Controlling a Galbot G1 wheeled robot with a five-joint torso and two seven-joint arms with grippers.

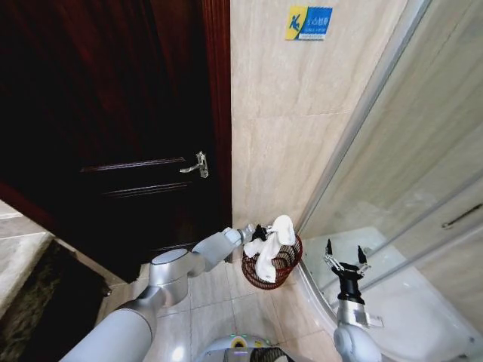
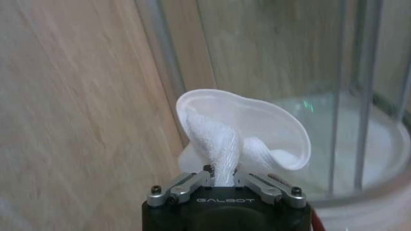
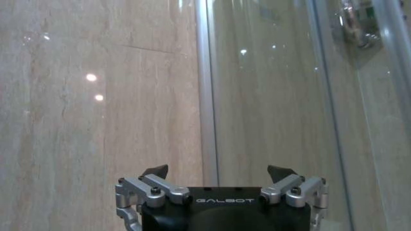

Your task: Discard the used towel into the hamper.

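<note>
A white towel (image 1: 270, 243) hangs bunched over the rim of the hamper (image 1: 281, 273), a small dark reddish-brown wire basket on the floor by the wall corner. My left gripper (image 1: 259, 232) is just above the hamper's rim, shut on the towel. In the left wrist view the towel (image 2: 239, 130) rises in folds from between the closed fingers of the left gripper (image 2: 223, 180). My right gripper (image 1: 346, 262) is raised to the right of the hamper, open and holding nothing. The right wrist view shows the right gripper (image 3: 218, 172) with its fingertips spread.
A dark wooden door (image 1: 113, 128) with a metal handle (image 1: 198, 166) stands to the left. The beige tiled wall (image 1: 302, 128) is behind the hamper. A curved glass shower enclosure (image 1: 423, 173) with a white tray (image 1: 423, 309) lies to the right.
</note>
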